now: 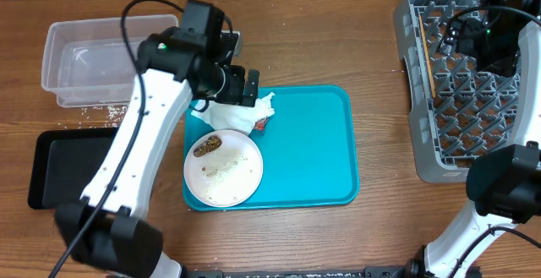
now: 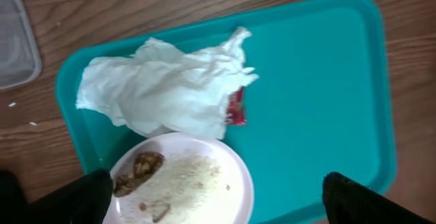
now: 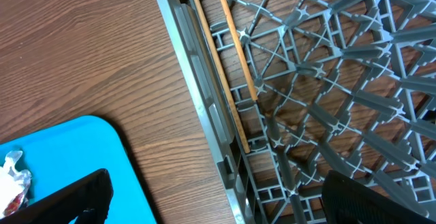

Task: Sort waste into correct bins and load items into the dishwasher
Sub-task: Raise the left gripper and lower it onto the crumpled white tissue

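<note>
On the teal tray (image 1: 313,143): a napkin (image 2: 167,88) is seen at the back left corner, touching the rim of the plate (image 2: 235,183); a wrapper (image 2: 236,107) is tucked under its right edge.
Left gripper (image 2: 214,180): held above napkin and plate, jaws spread wide, nothing held.
Right gripper (image 3: 214,180): held over the rack (image 1: 448,143), jaws spread wide, nothing held.
Risk, mixed waste: if the napkin is pinched near its right edge, the wrapper is likely to be lifted with it and dropped into the wrong bin.
Risk, plate: with the jaws this wide, the plate rim could be struck or dragged as the napkin is taken, and rice (image 2: 184,180) and the lump (image 2: 139,164) could be shed onto the teal tray.
Risk, chopsticks (image 3: 237,40): they are laid along the rack's left wall; a knock from the right arm could send them through the lattice.
Risk, loose grains (image 1: 101,109): scattered on the table by the tub (image 1: 89,62); they are judged too small to be pinched cleanly.
Counts: napkin, one; wrapper, one; lump, one, with perhaps a smaller bit beside it; plate, one; chopsticks, two; bins, two (tub and black tray (image 1: 68,164)); rack, one; bowls and cup, none seen, though part of the rack is hidden by the right arm.
</note>
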You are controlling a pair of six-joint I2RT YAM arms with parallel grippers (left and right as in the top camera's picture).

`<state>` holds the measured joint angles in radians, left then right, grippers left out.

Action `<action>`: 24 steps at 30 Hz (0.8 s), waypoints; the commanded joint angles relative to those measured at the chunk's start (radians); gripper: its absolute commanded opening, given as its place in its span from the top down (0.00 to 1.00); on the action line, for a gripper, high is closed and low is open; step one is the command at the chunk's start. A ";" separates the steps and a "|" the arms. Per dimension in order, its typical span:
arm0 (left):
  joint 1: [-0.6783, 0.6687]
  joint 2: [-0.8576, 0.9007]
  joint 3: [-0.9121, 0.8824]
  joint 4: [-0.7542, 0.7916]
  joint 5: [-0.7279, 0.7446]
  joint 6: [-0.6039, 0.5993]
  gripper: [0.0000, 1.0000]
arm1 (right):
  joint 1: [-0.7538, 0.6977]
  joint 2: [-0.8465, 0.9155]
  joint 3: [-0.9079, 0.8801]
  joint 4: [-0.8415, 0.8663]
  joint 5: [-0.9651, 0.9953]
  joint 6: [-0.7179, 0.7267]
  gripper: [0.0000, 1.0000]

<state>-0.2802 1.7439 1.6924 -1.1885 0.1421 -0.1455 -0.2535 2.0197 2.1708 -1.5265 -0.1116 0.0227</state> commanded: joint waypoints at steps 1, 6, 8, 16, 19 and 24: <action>-0.009 0.069 0.033 0.011 -0.063 0.018 0.00 | 0.000 -0.002 0.002 0.004 0.006 0.005 0.00; -0.009 0.184 0.033 0.026 -0.055 -0.018 0.00 | 0.000 -0.002 0.002 0.004 0.006 0.005 0.00; -0.009 0.233 0.033 0.030 -0.042 -0.020 0.00 | 0.000 -0.002 0.002 0.004 0.006 0.005 0.00; -0.011 0.380 0.033 0.055 -0.149 -0.020 0.36 | 0.000 -0.002 0.002 0.004 0.006 0.005 0.00; -0.011 0.396 0.033 0.053 -0.231 -0.055 0.39 | 0.000 -0.002 0.002 0.004 0.006 0.005 0.00; -0.011 0.404 0.032 0.055 -0.235 -0.072 0.39 | 0.000 -0.002 0.002 0.004 0.006 0.005 0.00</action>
<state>-0.2821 2.1368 1.7020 -1.1358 -0.0433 -0.1852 -0.2539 2.0197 2.1708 -1.5269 -0.1116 0.0231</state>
